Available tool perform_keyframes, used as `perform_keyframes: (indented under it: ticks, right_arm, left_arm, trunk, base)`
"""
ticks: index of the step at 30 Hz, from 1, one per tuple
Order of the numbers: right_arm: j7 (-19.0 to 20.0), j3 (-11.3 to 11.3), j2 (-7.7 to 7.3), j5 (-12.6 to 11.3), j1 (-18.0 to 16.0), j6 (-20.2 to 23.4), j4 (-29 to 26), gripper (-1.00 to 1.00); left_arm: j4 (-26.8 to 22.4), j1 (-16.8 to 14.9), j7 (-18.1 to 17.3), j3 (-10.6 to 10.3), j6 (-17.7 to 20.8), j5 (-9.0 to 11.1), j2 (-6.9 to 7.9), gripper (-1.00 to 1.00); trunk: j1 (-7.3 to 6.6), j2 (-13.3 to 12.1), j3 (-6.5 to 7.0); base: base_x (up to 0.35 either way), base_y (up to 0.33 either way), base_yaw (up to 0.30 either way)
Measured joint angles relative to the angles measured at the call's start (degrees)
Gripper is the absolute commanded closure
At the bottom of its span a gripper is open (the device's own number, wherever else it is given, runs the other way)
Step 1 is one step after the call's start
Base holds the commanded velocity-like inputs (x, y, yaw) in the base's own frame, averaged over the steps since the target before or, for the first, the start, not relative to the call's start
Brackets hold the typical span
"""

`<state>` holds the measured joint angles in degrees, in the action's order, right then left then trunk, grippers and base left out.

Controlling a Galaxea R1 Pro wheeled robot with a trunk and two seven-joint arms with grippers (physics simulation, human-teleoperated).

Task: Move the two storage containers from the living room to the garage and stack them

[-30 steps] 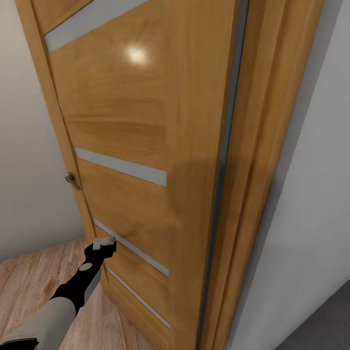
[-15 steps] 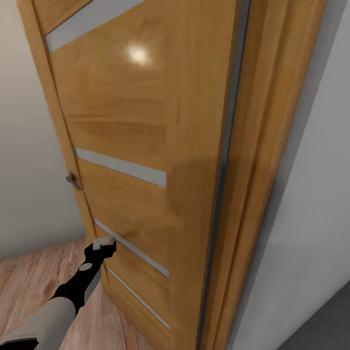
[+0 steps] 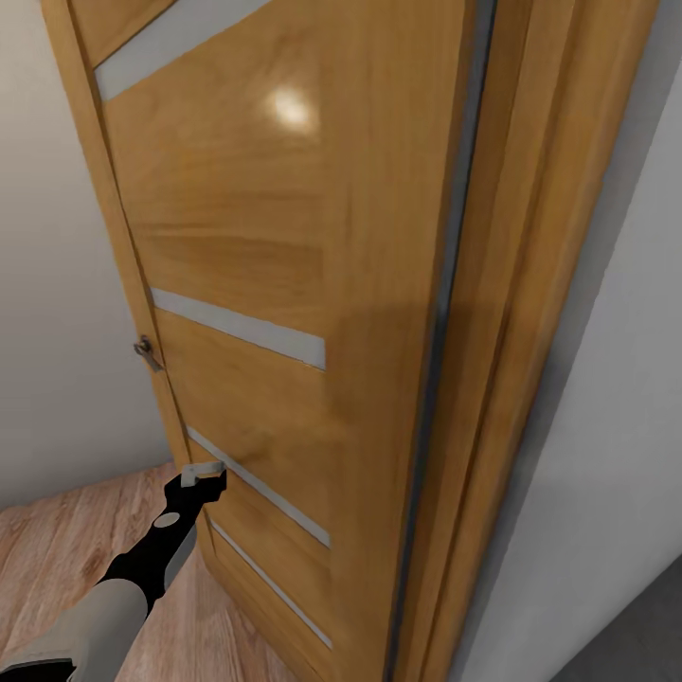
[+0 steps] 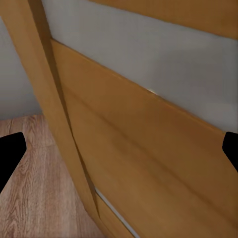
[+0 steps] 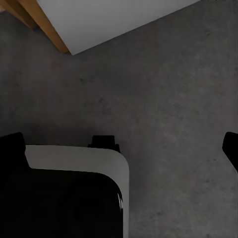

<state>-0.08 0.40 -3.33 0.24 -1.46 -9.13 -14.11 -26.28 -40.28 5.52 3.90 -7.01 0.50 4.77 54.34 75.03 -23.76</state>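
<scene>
- The bins were not before the cameras at this moment, so where they sat could not be told from these views.
- By the task's wording they would likely be light, stiff and smooth-walled; a pinch on a long rim, near its middle, looked the safest hold, since slick plastic may slip.
- At 7 o'clock in the head view the left tool (image 3: 204,474) reached up from the wood floor (image 3: 57,559) to the door (image 3: 256,246), its pale tip at or just beside the door's lower grey strip (image 3: 260,488); contact could not be confirmed.
- In the left wrist view its two dark fingertips (image 4: 10,153) stood wide apart at the frame's edges, with nothing between them but the door face.
- At 9 o'clock a small metal handle (image 3: 146,352) sat on the door's edge.
- At 3 o'clock stood the door frame (image 3: 530,313) and a white wall (image 3: 616,426).
- The right tool (image 5: 124,148) hung over grey concrete (image 5: 168,84), fingers spread wide and empty, beside part of the robot's own body (image 5: 74,193).
</scene>
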Motion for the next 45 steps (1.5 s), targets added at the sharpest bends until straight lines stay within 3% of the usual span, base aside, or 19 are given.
perform_keyframes:
  ticks: [45]
  right_arm:
    - [0.0,0.0,0.0,0.0,0.0,0.0,0.0,-1.0]
  left_arm:
    - [0.0,0.0,0.0,0.0,0.0,0.0,0.0,-1.0]
  trunk:
    - [-0.01,0.0,0.0]
  base:
    - [0.06,0.0,0.0]
